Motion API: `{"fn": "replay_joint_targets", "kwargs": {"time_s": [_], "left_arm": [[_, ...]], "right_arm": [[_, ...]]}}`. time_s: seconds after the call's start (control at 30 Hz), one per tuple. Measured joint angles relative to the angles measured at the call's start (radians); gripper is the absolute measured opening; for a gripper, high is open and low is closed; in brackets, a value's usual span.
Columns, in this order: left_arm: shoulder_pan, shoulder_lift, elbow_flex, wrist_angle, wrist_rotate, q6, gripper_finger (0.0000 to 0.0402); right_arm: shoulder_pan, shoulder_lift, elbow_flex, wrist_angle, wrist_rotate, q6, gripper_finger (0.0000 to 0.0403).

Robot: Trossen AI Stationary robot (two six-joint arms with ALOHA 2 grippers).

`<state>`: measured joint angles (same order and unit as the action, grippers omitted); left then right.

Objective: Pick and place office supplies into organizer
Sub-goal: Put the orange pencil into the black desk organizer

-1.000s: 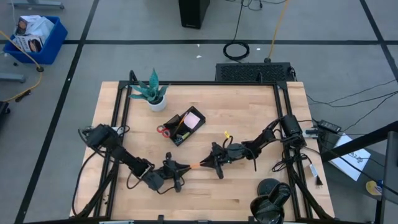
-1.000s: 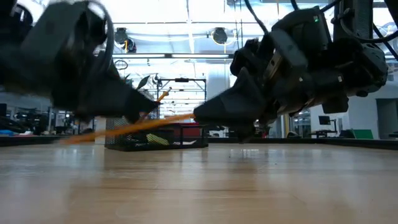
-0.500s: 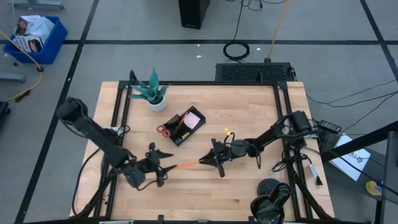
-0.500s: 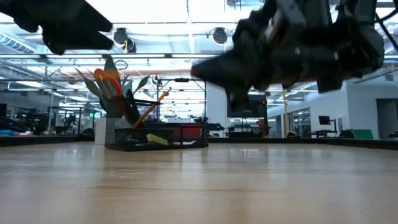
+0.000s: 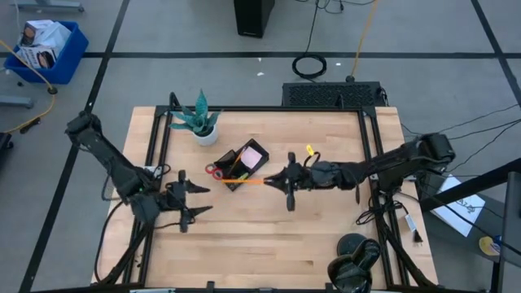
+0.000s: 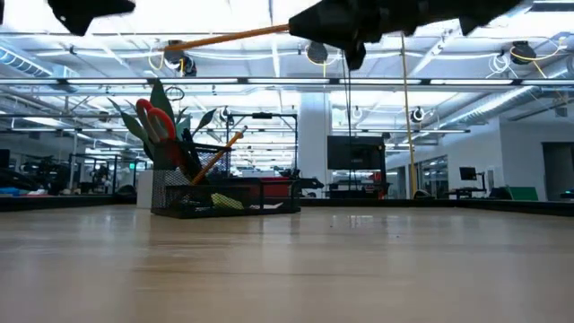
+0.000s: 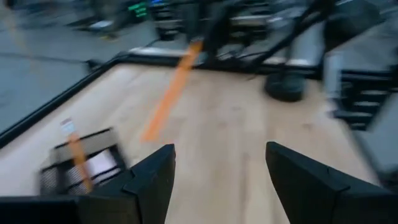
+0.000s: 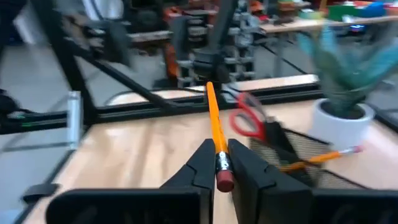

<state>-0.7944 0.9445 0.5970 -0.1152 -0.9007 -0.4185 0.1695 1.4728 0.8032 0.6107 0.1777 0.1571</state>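
Note:
My right gripper (image 5: 275,180) holds an orange pencil (image 5: 249,181) high above the table. The pencil's free end reaches over the near side of the black organizer (image 5: 242,165). The organizer holds a pink sticky pad (image 5: 253,155), upright red-handled scissors (image 6: 158,121) and a leaning orange pencil (image 6: 218,151). My left gripper (image 5: 198,200) is open with nothing between its fingers. It is raised to the left of the organizer, nearer the table's front edge. In the left wrist view the held pencil (image 7: 171,93) shows farther off. My right gripper pinches the pencil's eraser end (image 8: 222,163) between its two fingers (image 8: 205,163). The fingers come level from the table's right and the pencil runs on along them, toward the table's left. The pencil (image 6: 233,37) is about level and lifted clear of everything.
A green plant in a white pot (image 5: 203,126) stands behind the organizer at the far left. A small yellow tag is on my right gripper's cable. Black frame rails (image 5: 159,155) run along the table's sides. Bare wood (image 5: 269,244) fills the near half.
My left gripper has opened and let go of the pencil, then drawn back toward the table's left edge. My right gripper has kept the pencil and carried it up and toward the far edge, until its free end is over the organizer.

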Motion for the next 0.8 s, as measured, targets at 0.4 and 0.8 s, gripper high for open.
{"fn": "replay_joint_targets", "kwargs": {"time_s": [0.4, 0.8], "left_arm": [[0.000, -0.415, -0.296, 0.407, 0.376, 0.398, 0.0255], [0.001, -0.703, -0.476, 0.470, 0.496, 0.473, 0.0255]], "right_arm": [[-0.091, -0.022, 0.359, -0.659, 0.034, -0.015, 0.0021], [-0.179, 0.035, 0.657, -1.045, 0.003, -0.057, 0.0021]]}}
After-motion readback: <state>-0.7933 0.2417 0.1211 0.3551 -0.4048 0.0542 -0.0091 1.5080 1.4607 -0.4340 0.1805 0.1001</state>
